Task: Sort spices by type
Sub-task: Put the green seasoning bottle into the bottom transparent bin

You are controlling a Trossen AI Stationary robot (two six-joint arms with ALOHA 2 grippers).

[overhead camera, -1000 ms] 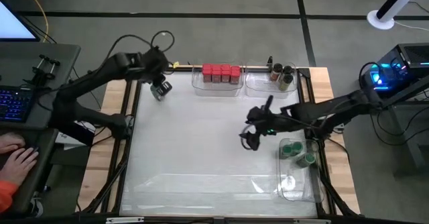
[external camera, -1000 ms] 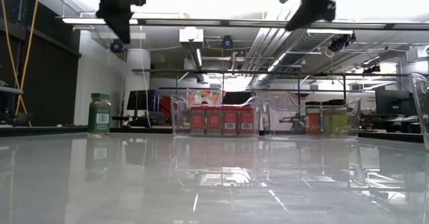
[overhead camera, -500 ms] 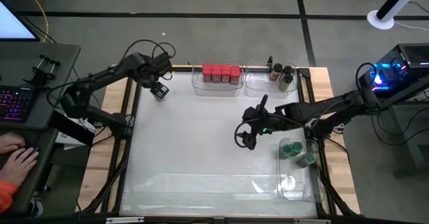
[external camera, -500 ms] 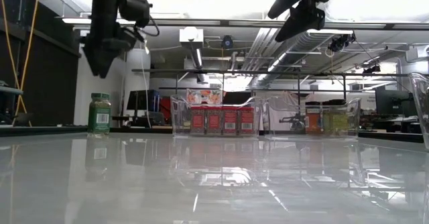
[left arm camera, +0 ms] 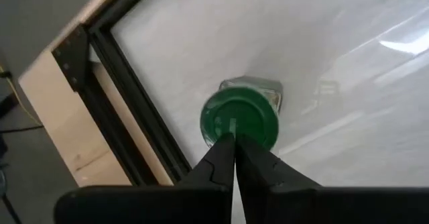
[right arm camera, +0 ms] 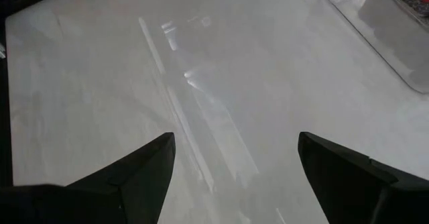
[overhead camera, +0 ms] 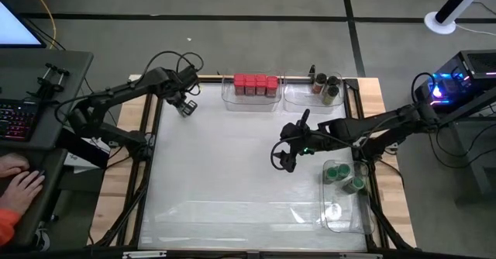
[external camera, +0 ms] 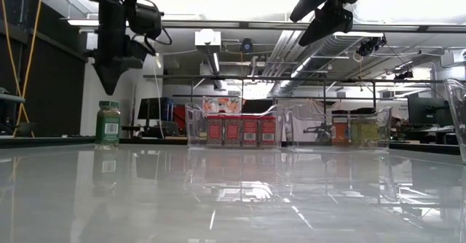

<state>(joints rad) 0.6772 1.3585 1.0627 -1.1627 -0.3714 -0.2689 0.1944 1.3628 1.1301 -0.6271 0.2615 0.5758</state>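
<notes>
A: So, from above, what sits in the bins?

B: The clear bin (overhead camera: 249, 98) at the desk's (overhead camera: 232, 189) far edge holds a row of red-capped jars (overhead camera: 255, 83). The bin beside it (overhead camera: 314, 96) holds dark-capped jars (overhead camera: 327, 87). A third bin (overhead camera: 341, 205) along the right edge holds green-capped jars (overhead camera: 342, 174).

A: And the arms?

B: The left gripper (overhead camera: 184, 107) is over the far left corner; the right gripper (overhead camera: 284, 162) hangs mid-desk, near the green bin.

A: At desk level?

B: One green-capped jar (external camera: 108, 122) stands alone at the left, upright, with the left gripper (external camera: 107, 83) just above it, not touching.

A: The left wrist view?

B: Its jaws are pressed together, empty, tips over the jar's green cap (left arm camera: 239, 121).

A: The right wrist?

B: Jaws wide apart, holding nothing, above bare desk.
</notes>
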